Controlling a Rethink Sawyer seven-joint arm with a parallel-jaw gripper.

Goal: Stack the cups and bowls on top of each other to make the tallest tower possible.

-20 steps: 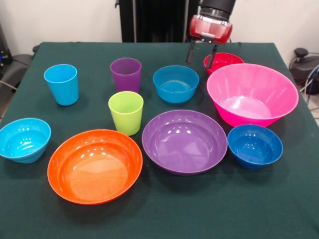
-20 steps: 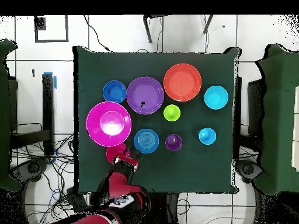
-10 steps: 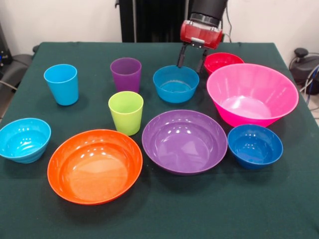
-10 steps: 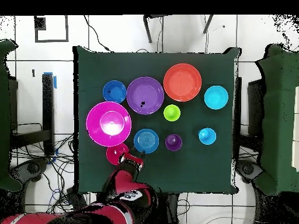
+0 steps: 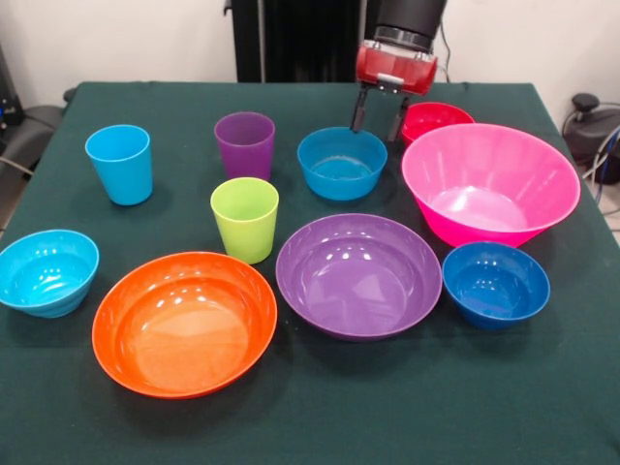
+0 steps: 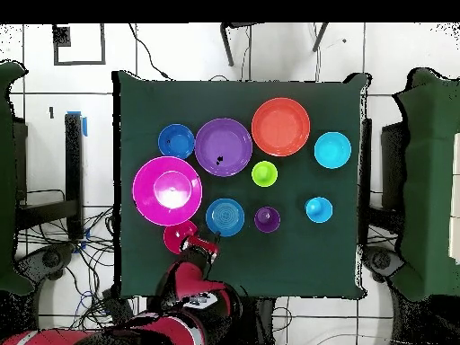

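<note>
My gripper (image 5: 377,115) (image 6: 204,244) hangs open and empty over the gap between the blue bowl (image 5: 341,162) (image 6: 225,217) and the red bowl (image 5: 438,117) (image 6: 176,238). Each piece stands alone on the green cloth, and no tower shows. The cups are light blue (image 5: 119,163), purple (image 5: 244,143) and lime green (image 5: 244,218). Other bowls are cyan (image 5: 46,271), wide orange (image 5: 184,322), wide purple (image 5: 358,274), dark blue (image 5: 495,283) and big pink (image 5: 489,182).
The big pink bowl rises just in front of the red bowl and close beside the gripper. The arm's red body (image 6: 193,296) reaches in over the table edge (image 6: 269,289) nearest the base. Chairs stand at both sides of the table.
The gripper moved from the red bowl's rim toward the blue bowl, then eased slightly back. It stayed open. No cup or bowl moved.
</note>
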